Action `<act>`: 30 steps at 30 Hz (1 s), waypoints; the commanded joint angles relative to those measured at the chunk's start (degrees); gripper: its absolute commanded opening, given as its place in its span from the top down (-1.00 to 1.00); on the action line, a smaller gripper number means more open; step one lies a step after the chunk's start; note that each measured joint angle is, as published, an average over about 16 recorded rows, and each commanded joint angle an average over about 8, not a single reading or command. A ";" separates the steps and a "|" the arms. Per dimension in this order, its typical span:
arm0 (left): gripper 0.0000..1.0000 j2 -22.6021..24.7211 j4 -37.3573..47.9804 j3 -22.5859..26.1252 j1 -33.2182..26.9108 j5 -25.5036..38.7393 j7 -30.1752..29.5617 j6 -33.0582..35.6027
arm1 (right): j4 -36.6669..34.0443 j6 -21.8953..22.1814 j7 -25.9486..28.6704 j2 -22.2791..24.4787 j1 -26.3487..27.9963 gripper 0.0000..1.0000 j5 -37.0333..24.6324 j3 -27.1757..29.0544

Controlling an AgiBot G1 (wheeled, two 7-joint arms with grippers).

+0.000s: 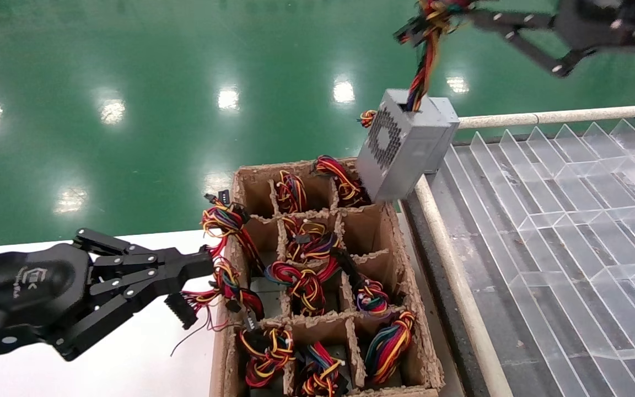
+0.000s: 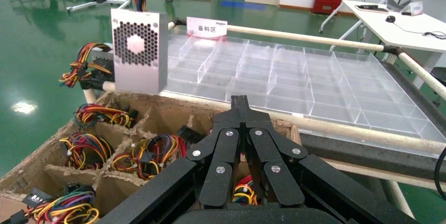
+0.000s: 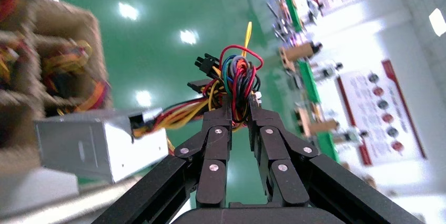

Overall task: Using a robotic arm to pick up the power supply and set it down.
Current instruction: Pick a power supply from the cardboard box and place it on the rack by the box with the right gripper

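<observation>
Black jointed left pincer [image 1: 199, 270] pressed closed beside fibrous carton [image 1: 405, 309]; right pincer [image 3: 239, 109] clamps boxy grey power supply's [image 1: 405, 149] wires.

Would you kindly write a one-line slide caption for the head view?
Right gripper lifts a power supply by its wire bundle above the cardboard divider box; left gripper rests shut beside it.

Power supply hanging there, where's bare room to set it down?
The power supply hangs by its wires from the right gripper. The clear divider tray, right of the cardboard crate, shows bare compartments. The crate's cells are mostly crowded with wire bundles.
</observation>
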 commanded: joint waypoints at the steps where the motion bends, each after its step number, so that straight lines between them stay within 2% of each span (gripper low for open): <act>1: 1.00 0.00 0.00 0.00 0.00 0.00 0.00 0.00 | -0.06 0.04 -0.21 0.29 1.09 1.00 -0.97 0.01; 9: 1.00 0.00 0.00 0.00 0.00 0.00 0.00 0.00 | -1.46 1.25 0.09 2.81 1.04 1.00 -4.28 0.11; 15: 1.00 0.00 0.00 0.00 0.00 0.00 0.00 0.00 | -5.70 2.36 -1.07 4.28 -0.66 1.00 -5.70 0.13; 21: 1.00 0.00 0.00 0.00 0.00 0.00 0.00 0.00 | -13.53 3.17 -6.56 2.89 -1.29 1.00 -6.49 -0.49; 30: 1.00 0.00 0.00 0.00 0.00 0.00 0.00 0.00 | -24.32 3.30 -16.65 -1.91 1.15 1.00 -5.80 -0.98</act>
